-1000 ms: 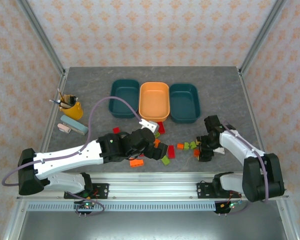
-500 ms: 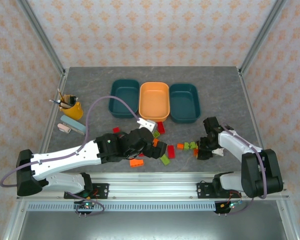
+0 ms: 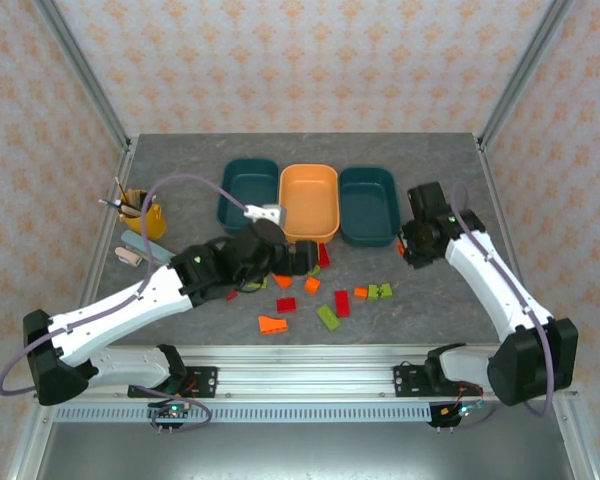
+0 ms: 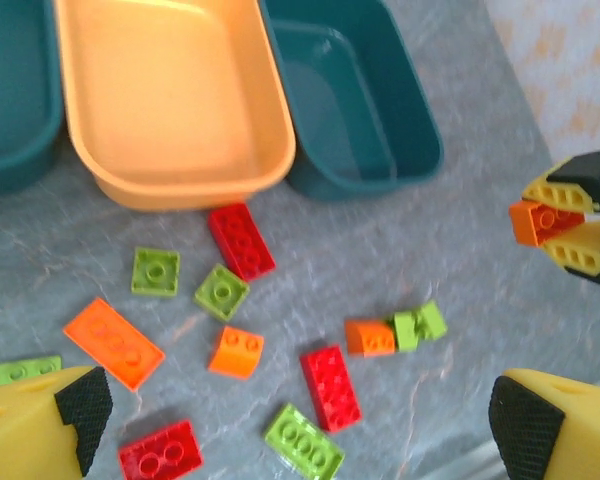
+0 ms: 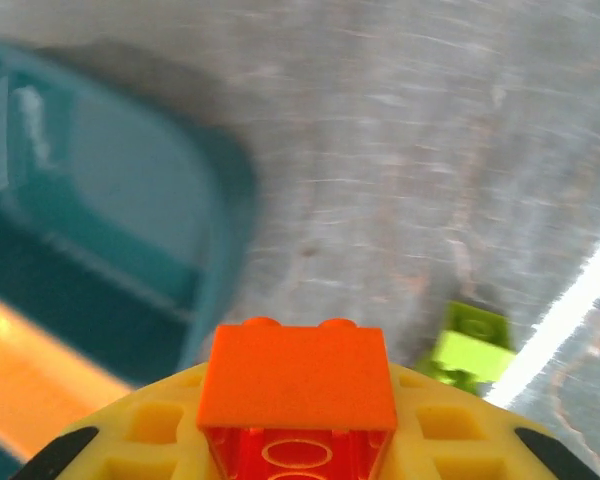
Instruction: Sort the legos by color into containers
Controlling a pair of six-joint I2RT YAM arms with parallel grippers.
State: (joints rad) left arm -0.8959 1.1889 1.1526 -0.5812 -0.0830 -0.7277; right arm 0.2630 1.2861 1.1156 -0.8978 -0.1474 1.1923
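Observation:
My right gripper (image 3: 406,246) hangs beside the near right corner of the right teal tray (image 3: 369,205), shut on an orange lego (image 5: 298,385), which also shows in the left wrist view (image 4: 536,222). My left gripper (image 3: 300,258) is open above the loose legos, just in front of the light orange tray (image 3: 308,200); nothing is between its fingers (image 4: 80,405). All three trays, including the left teal one (image 3: 248,196), hold nothing. Red (image 4: 330,387), green (image 4: 303,441) and orange (image 4: 236,352) legos lie scattered on the table.
A yellow pencil cup (image 3: 143,215) and pale blue and pink erasers (image 3: 145,250) sit at the far left. An orange brick (image 3: 361,293) and a green one (image 3: 380,291) lie together right of the pile. The metal rail (image 3: 310,380) runs along the near edge.
My right gripper shut on the orange lego, lifted it and carried it back toward the right teal tray. My left arm swung back toward the trays, still open.

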